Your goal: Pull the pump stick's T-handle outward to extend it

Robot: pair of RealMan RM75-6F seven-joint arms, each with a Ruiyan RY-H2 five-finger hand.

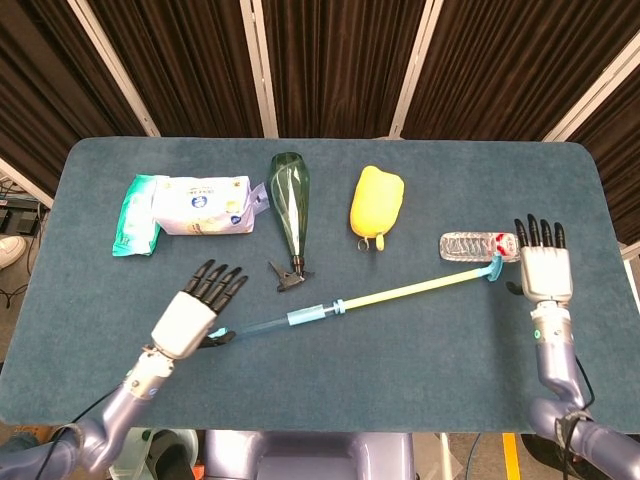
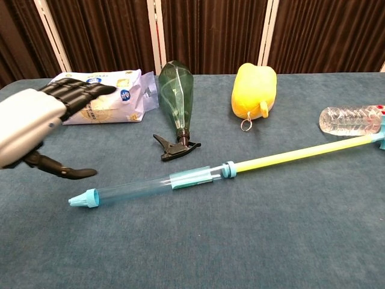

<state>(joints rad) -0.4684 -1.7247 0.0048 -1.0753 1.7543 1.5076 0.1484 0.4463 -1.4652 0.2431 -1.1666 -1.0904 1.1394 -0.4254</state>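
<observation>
The pump stick lies flat on the blue table [image 1: 400, 380], extended. Its clear tube [image 1: 275, 323] [image 2: 150, 183] ends in a teal cap [image 2: 84, 198] at the left. The yellow rod [image 1: 415, 290] [image 2: 301, 153] runs right to the teal T-handle [image 1: 495, 268] [image 2: 381, 139]. My left hand [image 1: 195, 315] [image 2: 33, 123] hovers open just above and left of the cap, apart from it. My right hand [image 1: 543, 268] stands open a little right of the T-handle, holding nothing; the chest view does not show it.
A wet-wipes pack [image 1: 185, 205] lies at the back left. A green spray bottle [image 1: 290, 200] lies just behind the tube, with a yellow pepper-shaped toy [image 1: 377, 205] right of it. A crushed clear bottle [image 1: 475, 245] rests right behind the T-handle.
</observation>
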